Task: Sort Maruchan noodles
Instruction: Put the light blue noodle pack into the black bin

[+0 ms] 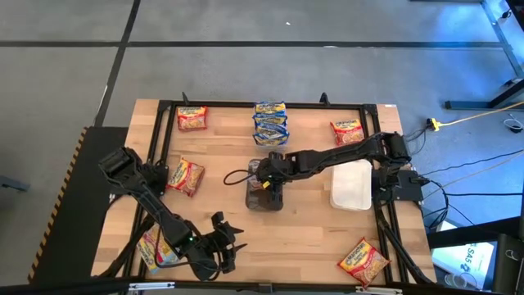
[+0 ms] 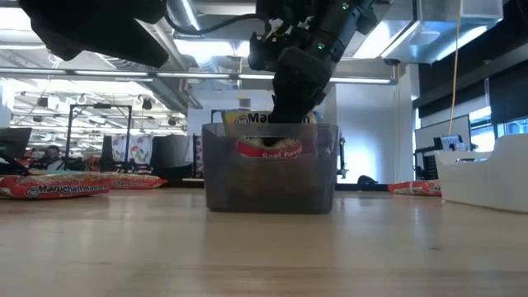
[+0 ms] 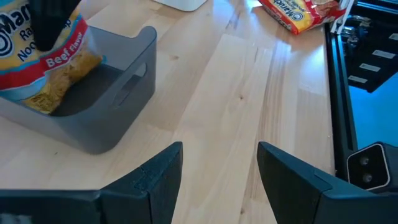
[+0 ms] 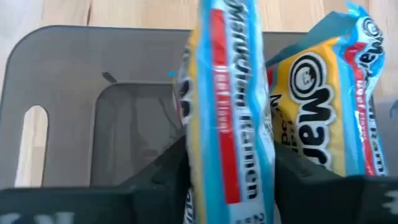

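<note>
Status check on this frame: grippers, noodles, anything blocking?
Right gripper over the grey tub, beef packet upright between its fingers, second packet already in tub. Left gripper open, waiting at near table edge. Nothing blocking.

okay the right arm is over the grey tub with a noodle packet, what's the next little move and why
Probably open the right gripper fully and lift straight up: the yellow, red-striped plastic ramen packet between its fingers already stands on edge inside the translucent grey plastic tub, beside another packet.
</note>
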